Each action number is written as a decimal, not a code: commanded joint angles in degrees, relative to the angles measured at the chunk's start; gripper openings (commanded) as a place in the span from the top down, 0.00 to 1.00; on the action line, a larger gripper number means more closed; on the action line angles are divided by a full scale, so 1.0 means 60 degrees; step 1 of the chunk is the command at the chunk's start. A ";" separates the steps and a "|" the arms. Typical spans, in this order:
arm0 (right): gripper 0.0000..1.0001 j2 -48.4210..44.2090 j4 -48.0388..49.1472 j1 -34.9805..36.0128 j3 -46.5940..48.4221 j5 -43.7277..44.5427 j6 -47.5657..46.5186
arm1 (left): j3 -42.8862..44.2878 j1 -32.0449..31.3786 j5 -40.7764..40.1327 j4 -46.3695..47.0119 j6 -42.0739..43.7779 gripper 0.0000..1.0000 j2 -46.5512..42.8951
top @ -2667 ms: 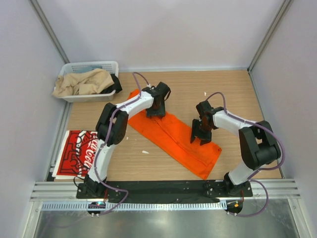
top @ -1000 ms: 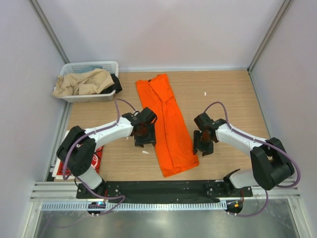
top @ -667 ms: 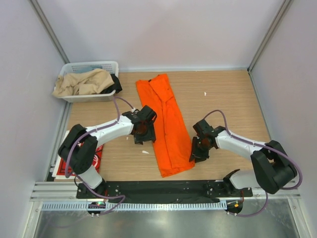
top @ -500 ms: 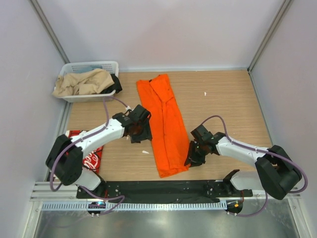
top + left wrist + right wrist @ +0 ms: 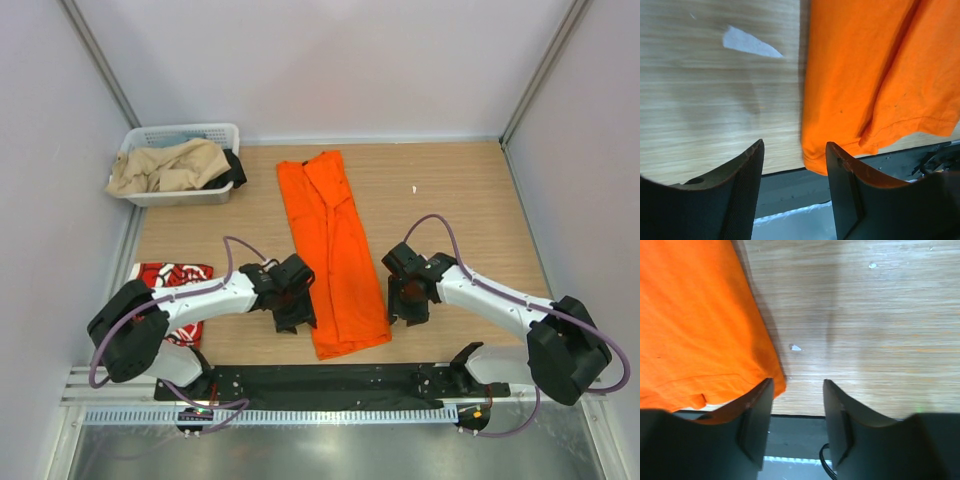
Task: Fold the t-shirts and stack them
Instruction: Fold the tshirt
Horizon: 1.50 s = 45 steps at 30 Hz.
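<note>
Lying flat on the wooden surface [image 5: 460, 200], the orange t-shirt [image 5: 330, 250] was folded into one long narrow strip. It ran from the far middle of the surface down to the near edge, leaning slightly to the right as it came nearer.

- Left hand [image 5: 296, 310]: low over the wood just beside the left side of the strip's near end. Fingers apart, released, bare wood, the dark front rail [image 5: 330, 380] and a corner of the orange shirt between them in the left wrist view [image 5: 795, 147]. The orange hem [image 5: 865, 75] lay off its right finger; contact could not be told.
- Right hand [image 5: 410, 300]: opposite, at the right side of the same near end. Fingers spread and released, wood showing in the gap [image 5: 797, 382]. The shirt's corner [image 5: 695, 325] reached to the left finger [image 5: 757, 415]; whether it touched was unclear.
- Red t-shirt [image 5: 170, 275] with white lettering: at the left edge of the surface, partly hidden behind the left arm, well apart from the orange one.
- White slatted basket [image 5: 180, 197]: far left corner, holding crumpled beige cloth [image 5: 165, 165] and something dark at its right end.
- Pale scrap [image 5: 747, 42] on the wood near the left hand.
</note>
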 commanded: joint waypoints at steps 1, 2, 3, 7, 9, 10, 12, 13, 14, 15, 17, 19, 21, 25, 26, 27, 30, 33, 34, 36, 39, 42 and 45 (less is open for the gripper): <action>0.52 -0.0246 -0.0389 0.0028 0.0352 0.0230 -0.0423 | 0.0264 -0.0467 -0.0246 0.0335 -0.1041 0.47 0.0128; 0.53 -0.0145 -0.0286 0.0028 0.0309 -0.0034 -0.0423 | 0.0264 -0.0569 -0.0334 0.0306 -0.1318 0.48 0.0157; 0.53 -0.0042 -0.0198 0.0028 0.0309 -0.0139 -0.0423 | 0.0264 -0.0759 -0.0393 0.0262 -0.1437 0.48 0.0172; 0.53 0.0120 0.0110 0.0028 0.0264 -0.0799 -0.0379 | 0.0294 -0.1068 -0.0467 0.0013 -0.1731 0.48 0.0406; 0.53 0.0077 0.0110 0.0028 0.0323 -0.0770 -0.0393 | 0.0367 -0.1257 -0.0423 -0.0031 -0.1746 0.48 0.0582; 0.53 0.0076 0.0096 0.0028 0.0352 -0.0798 -0.0451 | 0.0410 -0.1317 -0.0452 -0.0176 -0.1775 0.48 0.0742; 0.53 0.0105 0.0125 0.0057 0.0323 -0.0958 -0.0481 | 0.0469 -0.1478 -0.0453 -0.0192 -0.1790 0.48 0.0875; 0.53 0.0207 0.0169 0.0057 0.0294 -0.1047 -0.0539 | 0.0469 -0.1493 -0.0467 -0.0236 -0.1819 0.48 0.0948; 0.53 0.0281 0.0184 0.0057 0.0250 -0.1135 -0.0569 | 0.0440 -0.1493 -0.0438 -0.0294 -0.1848 0.48 0.1079; 0.53 0.0325 0.0198 0.0072 0.0235 -0.1208 -0.0584 | 0.0426 -0.1493 -0.0438 -0.0338 -0.1892 0.48 0.1167; 0.53 0.0354 0.0242 0.0116 0.0191 -0.1209 -0.0569 | 0.0382 -0.1493 -0.0365 -0.0441 -0.2024 0.48 0.1270; 0.53 0.0384 0.0257 0.0174 0.0220 -0.1267 -0.0598 | 0.0265 -0.1493 -0.0321 -0.0441 -0.2170 0.48 0.1388; 0.53 0.0369 0.0242 0.0189 0.0264 -0.1209 -0.0569 | 0.0264 -0.1493 -0.0320 -0.0441 -0.2200 0.49 0.1461; 0.53 0.0457 0.0359 0.0218 0.0308 -0.1325 -0.0569 | 0.0294 -0.1493 -0.0335 -0.0456 -0.2171 0.49 0.1549; 0.53 0.0501 0.0359 0.0219 0.0323 -0.1326 -0.0584 | 0.0308 -0.1493 -0.0321 -0.0442 -0.2185 0.49 0.1578; 0.53 0.0632 0.0359 0.0262 0.0338 -0.1326 -0.0598 | 0.0323 -0.1493 -0.0306 -0.0456 -0.2185 0.49 0.1607; 0.57 0.0779 0.0286 0.0263 0.0294 -0.1136 -0.0642 | 0.0367 -0.1508 -0.0233 -0.0485 -0.2229 0.50 0.1725; 0.60 0.0882 0.0316 0.0263 0.0162 -0.1223 -0.0657 | 0.0382 -0.1493 -0.0189 -0.0588 -0.2287 0.50 0.1827; 0.63 0.0940 0.0301 0.0263 0.0162 -0.1195 -0.0657 | 0.0382 -0.1493 -0.0189 -0.0602 -0.2317 0.51 0.1871; 0.70 0.0897 0.0214 0.0263 0.0206 -0.0874 -0.0628 | 0.0396 -0.1493 -0.0218 -0.0675 -0.2346 0.51 0.1915; 0.85 0.0721 -0.0239 0.0263 0.0323 -0.0420 -0.0613 | 0.0382 -0.1493 -0.0188 -0.0690 -0.2346 0.51 0.2003; 0.99 0.0575 -0.0373 0.0263 0.0250 -0.0315 -0.0642 | 0.0396 -0.1493 -0.0145 -0.0690 -0.2361 0.51 0.2105; 0.99 0.0530 -0.0344 0.0263 0.0001 -0.0315 -0.0570 | 0.0411 -0.1493 -0.0115 -0.0690 -0.2332 0.51 0.2223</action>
